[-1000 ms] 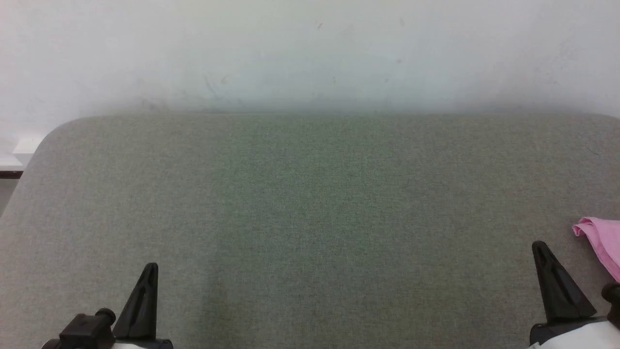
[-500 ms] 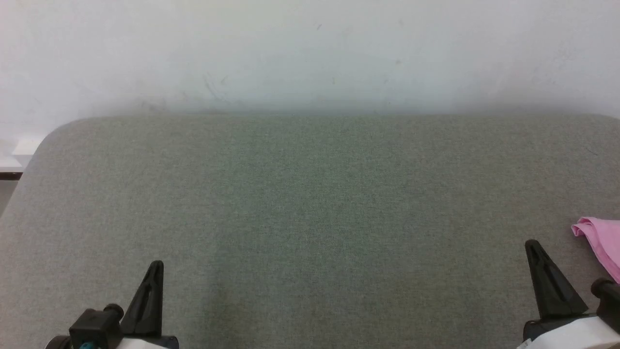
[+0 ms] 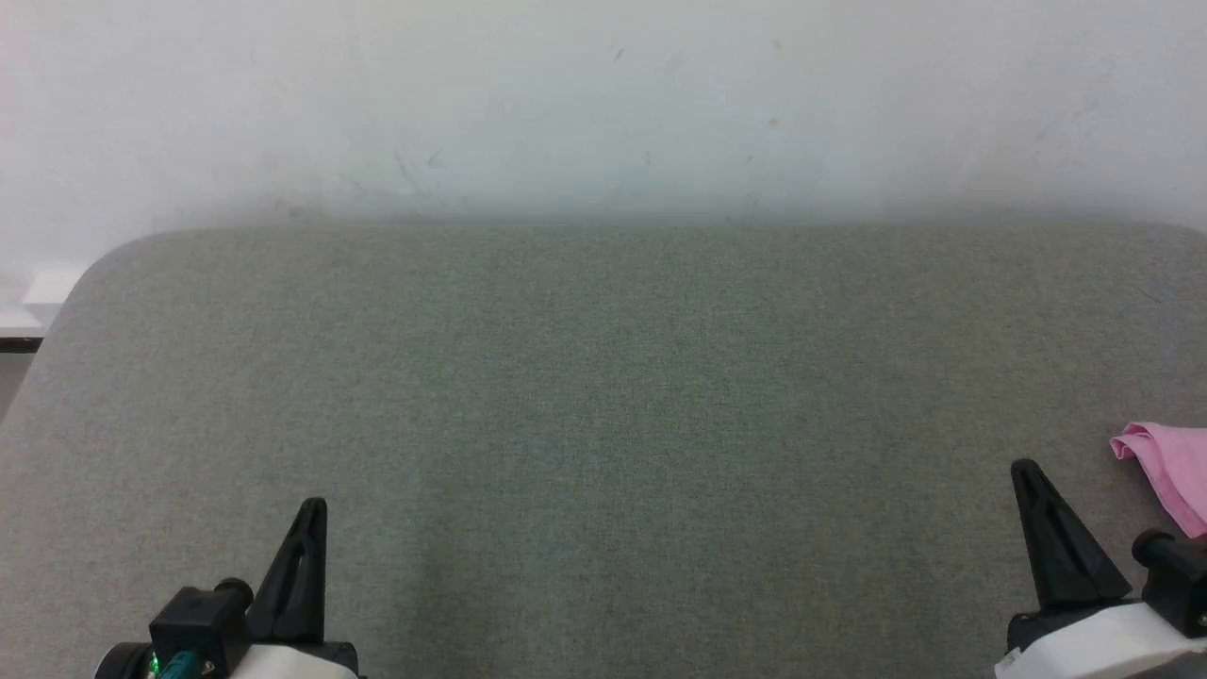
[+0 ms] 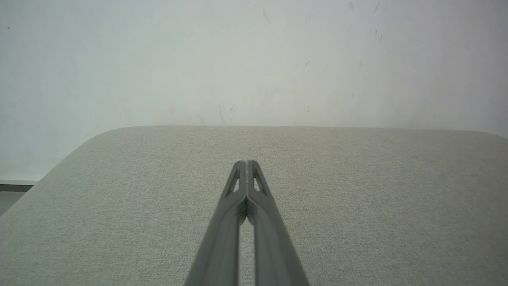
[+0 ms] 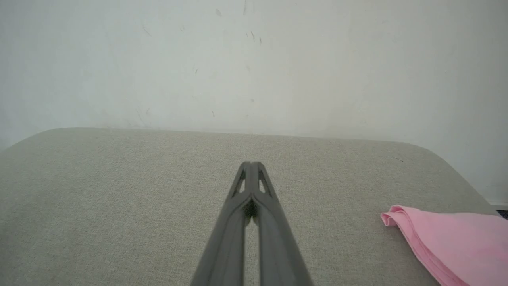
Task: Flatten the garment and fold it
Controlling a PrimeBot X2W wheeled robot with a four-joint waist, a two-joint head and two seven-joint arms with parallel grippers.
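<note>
The pink garment point(image 3: 1167, 467) lies in folded layers at the right edge of the grey cloth-covered table point(image 3: 603, 396); a corner of it shows at the right in the right wrist view point(image 5: 448, 238). My right gripper point(image 3: 1023, 469) is shut and empty, just left of the garment and apart from it; its tips point(image 5: 251, 163) meet over bare table. At the lower left my left gripper point(image 3: 313, 506) is shut with nothing in it, tips point(image 4: 246, 162) pressed together above the table.
A white wall point(image 3: 603, 104) rises right behind the table's far edge. The table's far-left corner point(image 3: 113, 255) is rounded, with a pale ledge point(image 3: 28, 306) beyond it. In the right wrist view the table's far-right corner point(image 5: 444, 159) curves away.
Both grippers have drifted slightly inward, the left one to the right and the right one to the left, away from the garment. The garment has not moved.
</note>
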